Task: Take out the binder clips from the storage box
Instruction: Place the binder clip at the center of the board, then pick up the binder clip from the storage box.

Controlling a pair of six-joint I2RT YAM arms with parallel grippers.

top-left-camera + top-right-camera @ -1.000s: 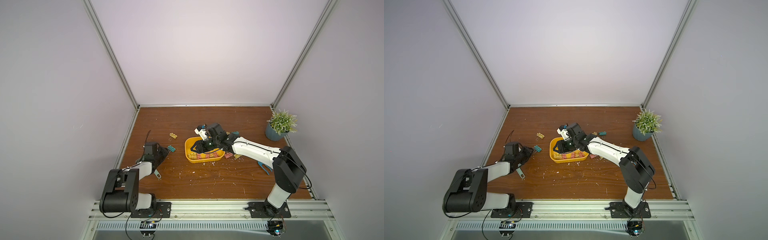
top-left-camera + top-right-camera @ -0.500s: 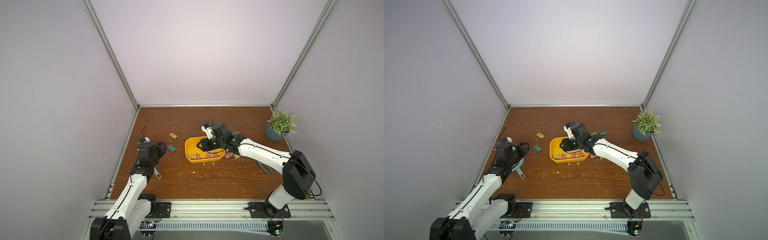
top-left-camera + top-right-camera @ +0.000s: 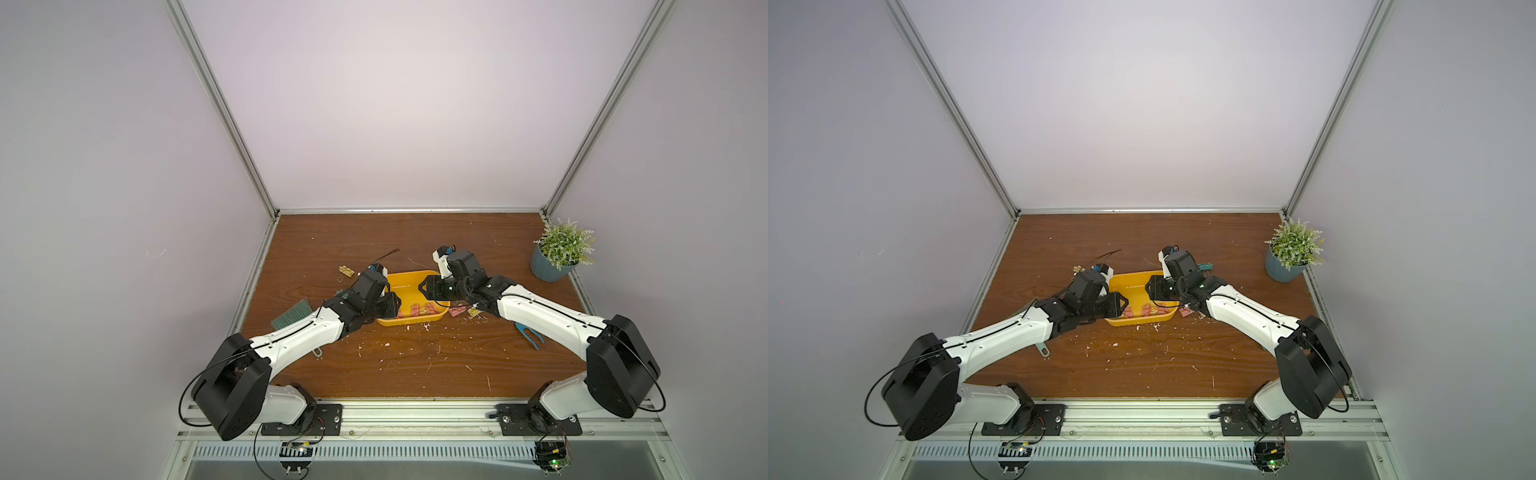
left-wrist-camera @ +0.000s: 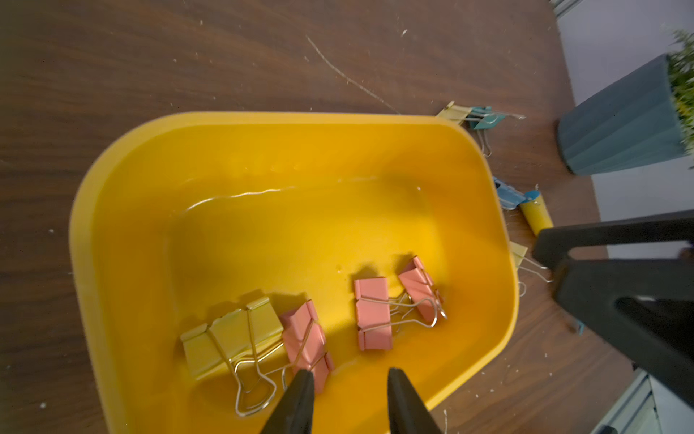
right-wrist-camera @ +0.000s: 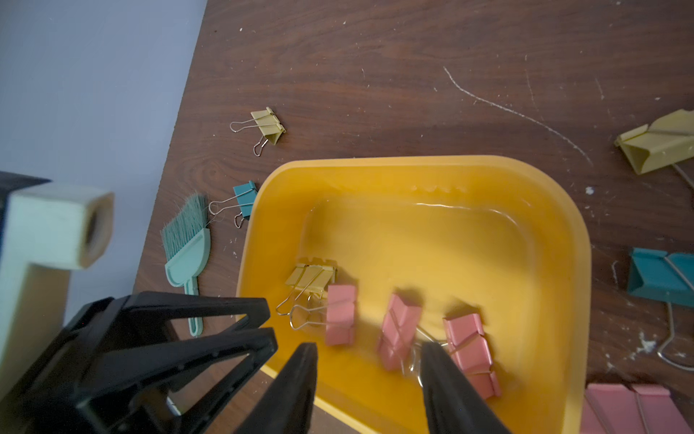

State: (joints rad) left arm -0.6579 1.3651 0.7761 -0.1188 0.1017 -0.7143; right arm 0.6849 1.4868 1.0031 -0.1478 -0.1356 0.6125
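- Wood-grain tabletop [image 3: 415, 365] between pale lilac walls, white specks all over it, and the yellow storage box [image 3: 409, 277] sits flat at its middle.
- A handful of binder clips [image 4: 373, 313] lie inside the box, strung along the wall nearest the robot's bases. What looks like a yellow pair [image 4: 233, 334] comes first, and a pink clip [image 4: 304, 338] touches it. Then come two more pink ones [image 5: 469, 345] with their wire handles crossed.
- Others are already out on the wood. A yellow clip [image 5: 268, 124] and a teal clip [image 5: 246, 199] lie on the left arm's side of the box, the teal one just beside the rim. More yellow, teal and pink ones lie off the opposite side.
- Over the box's near wall hovers the left gripper [image 4: 347, 379], jaws apart, nothing between them, one fingertip [image 4: 300, 390] just beside the pink clip.
- Across from it hangs the right gripper [image 5: 370, 360], jaws also apart and empty, poised above the two with crossed handles.
- Trouble spot one: both grippers crowd the same short row, so if both go down together the fingers could knock each other.
- Trouble spot two: those crossed handles. Lift one pink clip and its neighbour may drag along, then drop back or flip.
- Trouble spot three: the box looks light, so a finger landing on its rim could tip or shove it into the clips lying beside it.
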